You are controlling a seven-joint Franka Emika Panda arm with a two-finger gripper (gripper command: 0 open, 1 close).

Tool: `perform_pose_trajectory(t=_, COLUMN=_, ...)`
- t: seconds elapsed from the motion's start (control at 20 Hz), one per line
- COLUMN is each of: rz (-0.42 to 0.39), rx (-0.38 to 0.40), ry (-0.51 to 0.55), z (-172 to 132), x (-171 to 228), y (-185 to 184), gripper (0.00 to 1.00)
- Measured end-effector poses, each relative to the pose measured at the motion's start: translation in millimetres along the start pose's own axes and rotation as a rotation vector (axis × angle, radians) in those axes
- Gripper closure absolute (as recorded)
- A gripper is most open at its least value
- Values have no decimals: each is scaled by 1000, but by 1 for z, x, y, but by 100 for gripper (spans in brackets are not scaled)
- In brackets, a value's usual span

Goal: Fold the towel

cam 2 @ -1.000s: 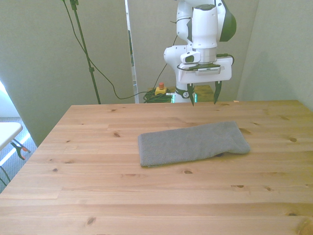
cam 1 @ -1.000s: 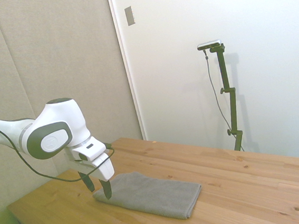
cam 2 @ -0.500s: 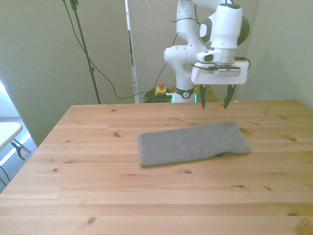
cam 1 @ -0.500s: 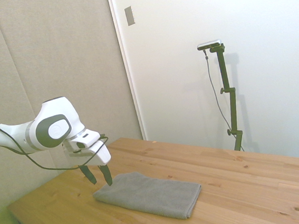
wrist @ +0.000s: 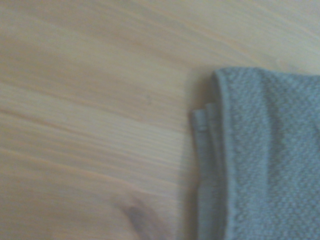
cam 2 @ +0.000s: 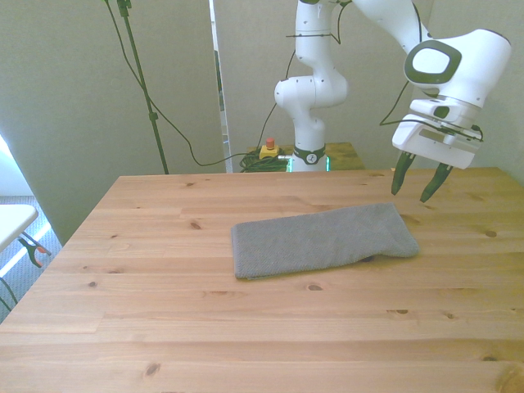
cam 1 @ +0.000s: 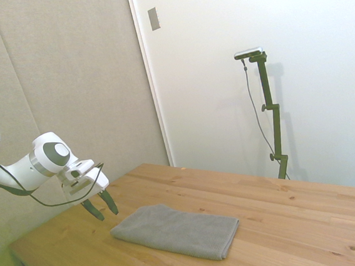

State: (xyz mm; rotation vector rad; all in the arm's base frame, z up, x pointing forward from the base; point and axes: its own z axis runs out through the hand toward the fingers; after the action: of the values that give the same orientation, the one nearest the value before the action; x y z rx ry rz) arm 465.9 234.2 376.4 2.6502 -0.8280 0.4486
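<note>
The grey towel (cam 2: 321, 240) lies folded in a long flat strip on the wooden table (cam 2: 246, 327), also seen in the side view as the towel (cam 1: 177, 230). My gripper (cam 2: 415, 185) hangs open and empty just above the table, beside the towel's end at the front view's right, not touching it. From the side, the gripper (cam 1: 100, 207) sits a short way off the towel's left end. The wrist view shows a corner of the towel (wrist: 265, 165) with layered edges stacked on the wood.
A wall plate (cam 1: 154, 18) and door frame stand behind the table. Cables and a red button (cam 2: 268, 147) lie by the arm's base past the table's far edge.
The gripper has swung from over the towel's far edge out past its end at the front view's right, tilting and staying open. The towel has not moved.
</note>
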Motion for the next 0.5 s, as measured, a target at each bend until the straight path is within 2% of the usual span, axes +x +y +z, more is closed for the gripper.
perform_pose_trajectory(t=0.25, rz=-7, rx=-82, ry=56, z=17, x=-11, y=-15, gripper=0)
perform_pose_trajectory(t=0.5, rz=5, rx=-154, ry=77, z=33, x=-3, y=-11, gripper=0)
